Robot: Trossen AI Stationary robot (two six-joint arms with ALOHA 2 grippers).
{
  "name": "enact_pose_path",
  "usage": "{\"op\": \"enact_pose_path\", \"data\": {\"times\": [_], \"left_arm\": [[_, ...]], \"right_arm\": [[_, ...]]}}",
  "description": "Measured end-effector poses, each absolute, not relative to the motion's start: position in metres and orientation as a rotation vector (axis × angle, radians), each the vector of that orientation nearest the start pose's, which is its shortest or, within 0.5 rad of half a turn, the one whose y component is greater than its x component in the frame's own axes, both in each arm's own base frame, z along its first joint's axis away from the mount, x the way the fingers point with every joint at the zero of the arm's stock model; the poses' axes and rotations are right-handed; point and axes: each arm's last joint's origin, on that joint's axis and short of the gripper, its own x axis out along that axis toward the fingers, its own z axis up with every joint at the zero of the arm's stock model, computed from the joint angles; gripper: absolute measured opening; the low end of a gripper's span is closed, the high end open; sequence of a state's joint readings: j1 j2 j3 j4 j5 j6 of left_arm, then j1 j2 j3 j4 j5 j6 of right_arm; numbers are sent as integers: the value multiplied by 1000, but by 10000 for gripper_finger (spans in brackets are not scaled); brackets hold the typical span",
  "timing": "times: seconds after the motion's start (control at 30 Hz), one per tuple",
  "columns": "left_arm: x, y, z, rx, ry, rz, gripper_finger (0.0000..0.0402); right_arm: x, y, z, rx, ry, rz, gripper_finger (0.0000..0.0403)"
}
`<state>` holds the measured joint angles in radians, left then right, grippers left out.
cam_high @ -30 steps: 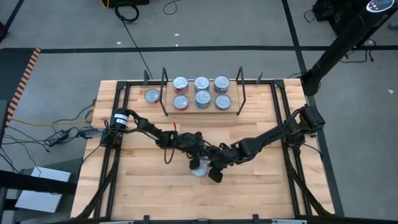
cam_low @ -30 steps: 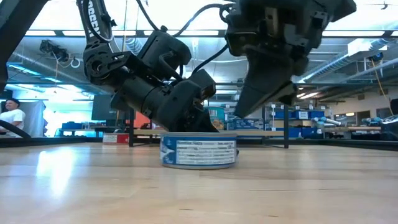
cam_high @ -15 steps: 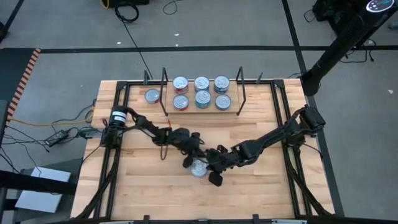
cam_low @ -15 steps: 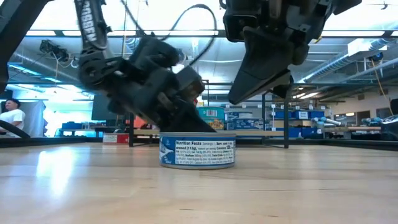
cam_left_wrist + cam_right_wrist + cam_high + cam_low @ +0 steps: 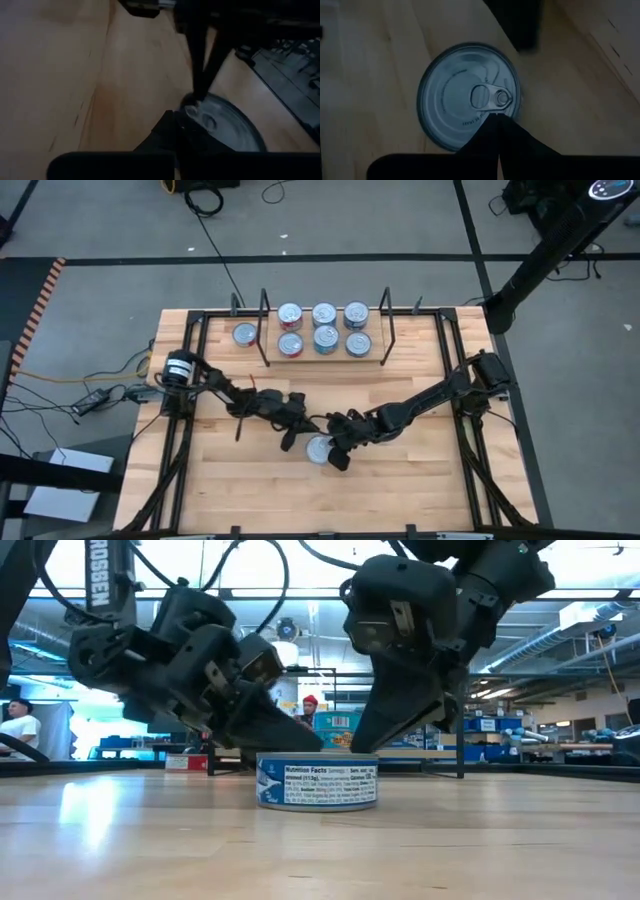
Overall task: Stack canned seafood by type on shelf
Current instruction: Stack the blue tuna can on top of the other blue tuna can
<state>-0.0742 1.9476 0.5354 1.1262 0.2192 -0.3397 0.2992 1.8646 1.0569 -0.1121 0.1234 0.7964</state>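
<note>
Risk at this stage lies in crowding: the left gripper (image 5: 291,442) and the right gripper (image 5: 338,456) both sit low over a single blue-labelled tin (image 5: 319,448) near the middle of the worktop (image 5: 420,480), slightly toward its front edge, so a small misjudged advance could knock one arm against the other or shove the tin sideways across the smooth wood. In each wrist view the fingers meet at a point, so both grippers are judged closed and empty; the right one's tips lie just over the pull tab, and a descent from there would likely press on the lid rather than straddle the tin. The tin is flat and round, with a shiny silver ring-pull lid and a blue-and-white printed side label. It stands upright and level, apparently free of both grippers. The shelf (image 5: 325,359) at the back edge already carries six tins (image 5: 324,314) in two rows, with a seventh tin (image 5: 245,334) standing outside its left frame.
</note>
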Motion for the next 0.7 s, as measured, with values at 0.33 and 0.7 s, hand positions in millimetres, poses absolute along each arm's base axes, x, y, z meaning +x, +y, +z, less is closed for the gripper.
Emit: {"op": "enact_pose_path", "data": {"times": [0.33,0.7], "left_arm": [[308,-34,101,-358,304,-250,1],[309,-38,101,-354,312,-255,1]], "right_arm": [[345,96,147,570,930,-340,9],[336,91,156,511,958,-393,9]]}}
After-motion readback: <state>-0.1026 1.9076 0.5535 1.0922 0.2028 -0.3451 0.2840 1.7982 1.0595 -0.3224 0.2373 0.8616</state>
